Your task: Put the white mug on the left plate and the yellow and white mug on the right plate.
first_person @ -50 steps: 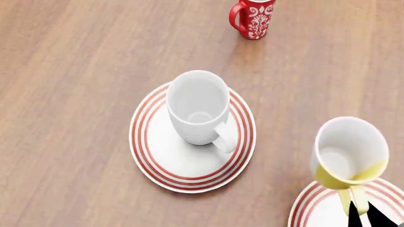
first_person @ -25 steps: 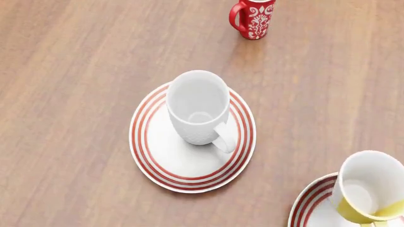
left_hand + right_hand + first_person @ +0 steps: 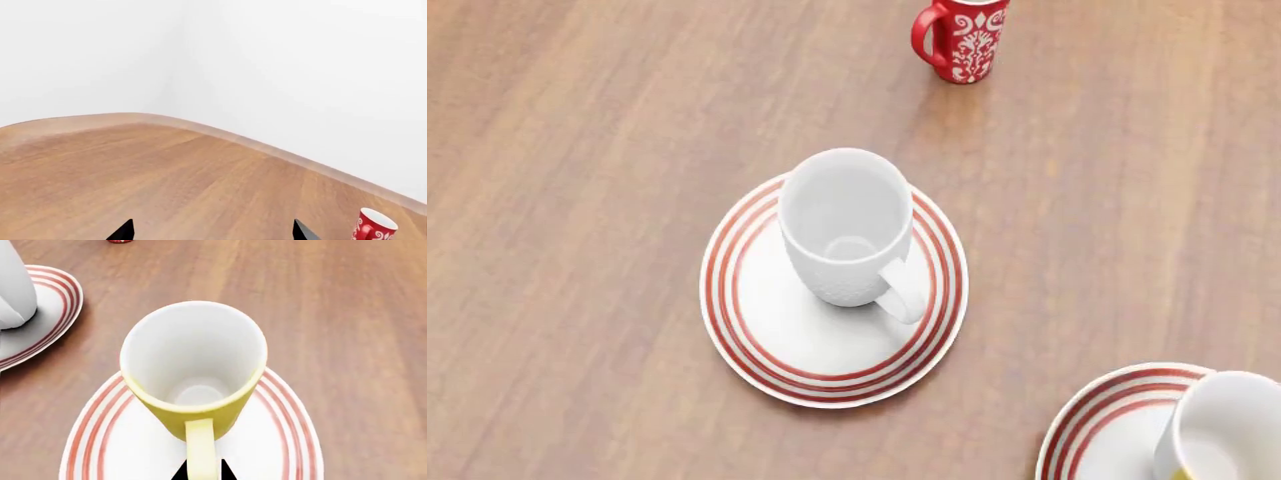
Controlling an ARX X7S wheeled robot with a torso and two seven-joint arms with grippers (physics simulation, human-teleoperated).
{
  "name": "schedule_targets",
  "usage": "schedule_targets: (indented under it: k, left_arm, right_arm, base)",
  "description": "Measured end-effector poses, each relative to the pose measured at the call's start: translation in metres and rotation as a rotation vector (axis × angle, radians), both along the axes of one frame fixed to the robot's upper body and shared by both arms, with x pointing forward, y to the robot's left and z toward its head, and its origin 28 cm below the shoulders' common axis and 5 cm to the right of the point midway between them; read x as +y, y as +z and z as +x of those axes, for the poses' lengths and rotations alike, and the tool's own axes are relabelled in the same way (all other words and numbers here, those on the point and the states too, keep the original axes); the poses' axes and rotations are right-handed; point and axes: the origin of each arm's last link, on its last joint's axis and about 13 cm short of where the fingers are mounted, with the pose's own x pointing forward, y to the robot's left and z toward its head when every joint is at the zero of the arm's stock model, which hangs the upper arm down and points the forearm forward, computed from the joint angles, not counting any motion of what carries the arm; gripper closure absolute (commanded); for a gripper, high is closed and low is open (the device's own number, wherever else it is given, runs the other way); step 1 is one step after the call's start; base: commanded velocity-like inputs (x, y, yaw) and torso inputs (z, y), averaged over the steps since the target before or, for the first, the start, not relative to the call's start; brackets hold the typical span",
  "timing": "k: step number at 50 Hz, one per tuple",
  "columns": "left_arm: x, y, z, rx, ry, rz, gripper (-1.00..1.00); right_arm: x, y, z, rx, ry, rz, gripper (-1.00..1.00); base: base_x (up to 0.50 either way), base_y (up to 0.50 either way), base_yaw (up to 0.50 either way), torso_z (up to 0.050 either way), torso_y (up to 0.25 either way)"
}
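Observation:
The white mug (image 3: 846,228) stands upright on the left plate (image 3: 761,345), its handle toward the front right. It also shows in the right wrist view (image 3: 15,290) on that plate (image 3: 57,315). The yellow and white mug (image 3: 193,365) is over the right plate (image 3: 280,440); whether it touches I cannot tell. My right gripper (image 3: 202,472) is shut on its yellow handle (image 3: 201,447). In the head view the mug (image 3: 1228,430) and right plate (image 3: 1108,420) sit at the bottom right corner; the gripper is out of frame. My left gripper (image 3: 212,231) is open and empty above bare table.
A red mug with white ornament (image 3: 961,38) stands at the far side of the wooden table (image 3: 587,200); it also shows in the left wrist view (image 3: 372,227). The table's far edge (image 3: 200,127) meets a white wall.
The yellow and white mug has moved down and toward the front right, from beyond the right plate's rim to over the plate. The white mug and left plate have not moved.

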Motion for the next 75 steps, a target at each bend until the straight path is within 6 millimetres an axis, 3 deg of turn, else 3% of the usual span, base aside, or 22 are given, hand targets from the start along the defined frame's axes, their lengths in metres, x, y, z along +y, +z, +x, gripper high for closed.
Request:
schedule_targets:
  k: [23,24,34,58,65,75]
  left_arm:
    - [0.0,0.001,0.001,0.002,0.001,0.0,-1.0]
    - [0.0,0.001,0.001,0.003,0.001,0.0,-1.0]
    - [0.0,0.0,0.001,0.003,0.0,0.0,-1.0]
    - [0.001,0.002,0.0,-0.002,0.007,-0.007,-1.0]
    - [0.002,0.003,0.0,-0.006,0.011,-0.011,-1.0]
    - [0.002,0.004,0.0,-0.007,0.016,-0.015,-1.0]
  right_arm:
    - [-0.003,-0.021,-0.001,0.022,0.01,0.045,1.0]
    - [-0.003,-0.021,-0.001,0.021,0.01,0.045,-1.0]
    - [-0.004,-0.017,-0.004,-0.045,0.015,0.054,-1.0]
    - [-0.003,0.03,-0.029,-0.676,0.142,0.177,-1.0]
    - [-0.002,0.039,-0.02,-0.737,0.133,0.216,-1.0]
    - [0.0,0.049,0.018,-0.73,0.098,0.281,-1.0]
  base:
    - [0.0,0.0,0.0,0.0,0.0]
    - [0.01,0.0,0.0,0.0,0.0]
    - [0.0,0.0,0.0,0.0,0.0]
    - [0.0,0.0,0.0,0.0,0.0]
    - [0.0,0.0,0.0,0.0,0.0]
    - [0.0,0.0,0.0,0.0,0.0]
